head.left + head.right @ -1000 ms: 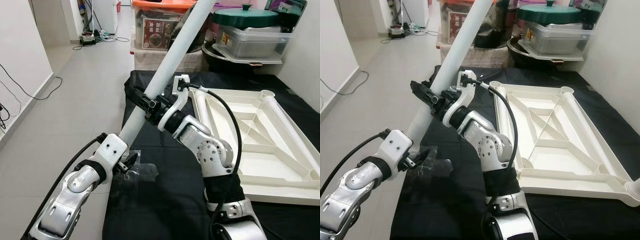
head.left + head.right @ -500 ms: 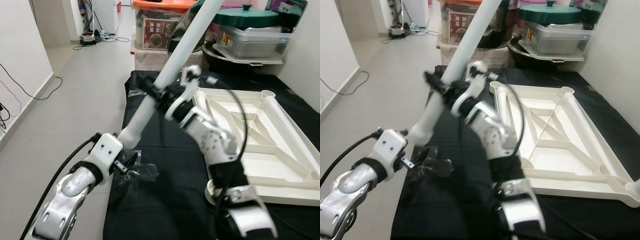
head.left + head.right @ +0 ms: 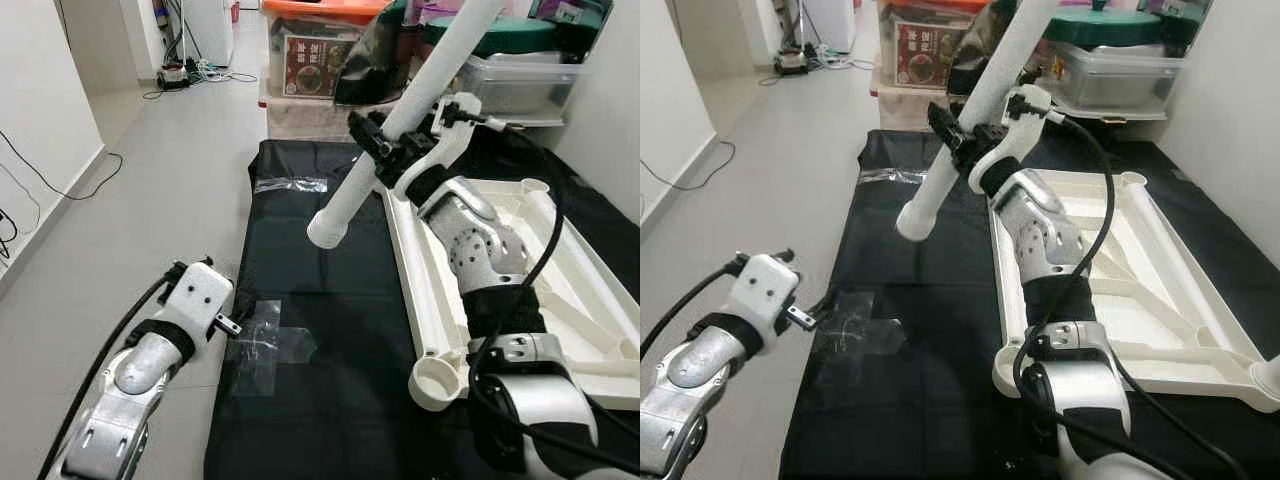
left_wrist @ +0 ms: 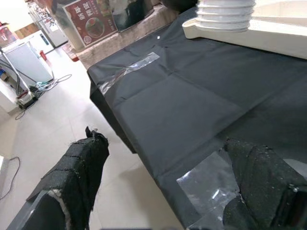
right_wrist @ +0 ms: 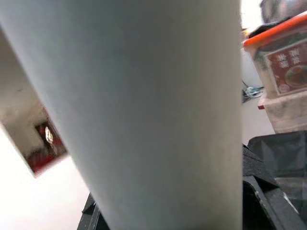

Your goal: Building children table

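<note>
**White leg held aloft over the upturned table**

The right gripper (image 3: 385,150), at upper centre of the left eye view, has its black fingers clamped on a smooth white plastic leg (image 3: 400,120). The leg is a long round tube, tilted, its lower blunt end hanging free above the black cloth (image 3: 320,300) and its upper end running out of the top of the frame. In the right wrist view the leg (image 5: 144,110) is a pale matte cylinder close against the camera.

The cream table (image 3: 560,290) lies upside down on the cloth at the right of the frame, its ribbed underside showing diagonal braces and a round socket (image 3: 437,382) at the near corner, just beside the right arm. In the left wrist view the leg's lower end is ringed and stepped.

The left gripper (image 4: 168,187), at lower left of the left eye view, has its fingers apart and holds nothing; its padded, coarse black fingertips (image 4: 81,167) hang over the cloth's edge and the grey floor tiles (image 3: 140,200). Clear tape (image 3: 265,345) is stuck in a glossy cross on the cloth near it.

At the top of the frame stands an orange-lidded bin (image 3: 310,50) with a red label whose writing is too small to read, and a clear tub (image 3: 510,80) under a dark green lid.
</note>
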### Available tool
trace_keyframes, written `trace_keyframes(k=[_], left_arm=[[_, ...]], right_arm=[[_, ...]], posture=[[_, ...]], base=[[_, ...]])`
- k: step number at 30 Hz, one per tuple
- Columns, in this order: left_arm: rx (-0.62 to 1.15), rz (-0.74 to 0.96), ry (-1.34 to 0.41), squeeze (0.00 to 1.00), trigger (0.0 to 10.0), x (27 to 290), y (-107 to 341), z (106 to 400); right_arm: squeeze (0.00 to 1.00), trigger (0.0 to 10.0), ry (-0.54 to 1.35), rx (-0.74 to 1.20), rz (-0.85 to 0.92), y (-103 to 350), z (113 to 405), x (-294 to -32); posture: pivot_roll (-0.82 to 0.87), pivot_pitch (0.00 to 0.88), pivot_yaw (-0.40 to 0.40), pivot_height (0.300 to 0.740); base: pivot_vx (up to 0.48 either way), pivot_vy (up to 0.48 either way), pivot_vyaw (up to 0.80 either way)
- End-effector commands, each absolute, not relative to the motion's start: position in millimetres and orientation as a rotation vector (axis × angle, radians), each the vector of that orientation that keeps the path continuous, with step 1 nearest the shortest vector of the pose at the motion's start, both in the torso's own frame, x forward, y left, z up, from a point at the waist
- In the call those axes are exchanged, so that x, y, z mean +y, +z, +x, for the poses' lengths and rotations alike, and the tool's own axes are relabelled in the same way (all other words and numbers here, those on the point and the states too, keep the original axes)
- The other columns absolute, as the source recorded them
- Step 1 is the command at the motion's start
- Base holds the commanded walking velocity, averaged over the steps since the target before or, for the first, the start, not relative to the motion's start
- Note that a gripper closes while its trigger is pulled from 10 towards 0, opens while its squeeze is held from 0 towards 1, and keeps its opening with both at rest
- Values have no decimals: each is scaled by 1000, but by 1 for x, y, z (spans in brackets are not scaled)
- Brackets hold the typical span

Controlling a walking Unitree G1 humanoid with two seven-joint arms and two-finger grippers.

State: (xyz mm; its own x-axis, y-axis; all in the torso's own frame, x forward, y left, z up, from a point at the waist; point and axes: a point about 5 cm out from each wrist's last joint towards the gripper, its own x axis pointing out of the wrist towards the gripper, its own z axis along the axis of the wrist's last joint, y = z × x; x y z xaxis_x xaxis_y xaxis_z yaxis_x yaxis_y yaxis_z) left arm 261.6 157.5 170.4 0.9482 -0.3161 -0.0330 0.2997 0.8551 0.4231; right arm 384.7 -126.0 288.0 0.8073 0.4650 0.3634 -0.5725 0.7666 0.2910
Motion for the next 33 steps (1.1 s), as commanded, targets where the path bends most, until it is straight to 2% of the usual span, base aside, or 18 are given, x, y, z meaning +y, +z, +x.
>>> trace_keyframes(k=[1, 2, 3, 7, 8, 16, 17, 33], left_arm=[[-4, 452, -337, 0, 10000, 154, 161, 260], [-2, 477, -355, 0, 10000, 149, 158, 258], [10, 451, -365, 0, 10000, 147, 155, 257], [19, 428, -369, 0, 10000, 146, 154, 256], [21, 409, -367, 0, 10000, 147, 153, 256], [-7, 405, -346, 0, 10000, 149, 155, 257], [-43, 411, -328, 0, 10000, 149, 158, 257], [-74, 384, -289, 0, 10000, 155, 160, 259]], right_arm=[[0, 0, 558, -308, 438, 298, 386, -130], [0, 0, 540, -318, 502, 302, 387, -132], [0, 2980, 531, -338, 608, 309, 387, -137], [0, 2980, 528, -354, 677, 315, 389, -140], [0, 10000, 538, -364, 699, 317, 389, -140], [0, 10000, 576, -365, 658, 314, 390, -131], [0, 10000, 603, -351, 629, 308, 387, -123], [0, 10000, 624, -323, 640, 304, 386, -118]], posture=[[57, 0, -75, 740], [57, 0, -75, 740], [60, 0, -73, 740], [60, 0, -73, 740], [65, 0, -74, 740], [67, 0, -77, 740], [62, 0, -73, 740], [57, 0, -74, 740]], base=[[0, 0, 0], [0, 0, 0], [0, 0, 0], [0, 0, 0], [0, 0, 0], [0, 0, 0], [0, 0, 0], [0, 0, 0]])
